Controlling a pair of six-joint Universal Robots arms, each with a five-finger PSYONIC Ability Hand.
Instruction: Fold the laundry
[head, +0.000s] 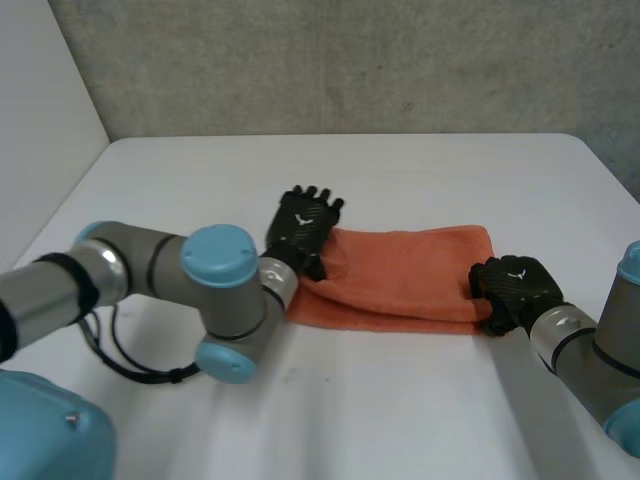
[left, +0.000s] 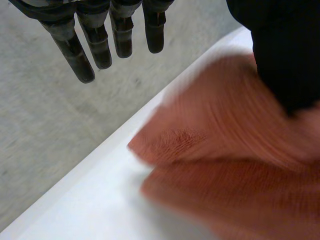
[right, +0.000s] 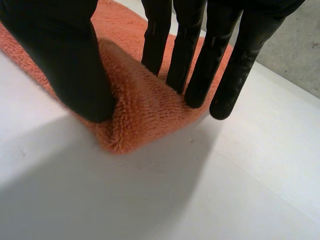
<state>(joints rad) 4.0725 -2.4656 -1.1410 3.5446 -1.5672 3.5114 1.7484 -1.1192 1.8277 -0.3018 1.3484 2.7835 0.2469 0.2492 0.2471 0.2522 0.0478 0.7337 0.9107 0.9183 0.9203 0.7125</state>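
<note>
Towel (head: 410, 275) looks soft, limp terry; take it by corners. Your right hand (head: 515, 285) pinches the right near corner; left hand (head: 303, 225) at left end, fingers (left: 80, 55) straight, holding nothing.

Light: soft, diffuse, moderately bright, from above. White flat counter (head: 420, 180) evenly lit. Orange terry towel (head: 410, 275): faint shade along its near folded edge.
</note>
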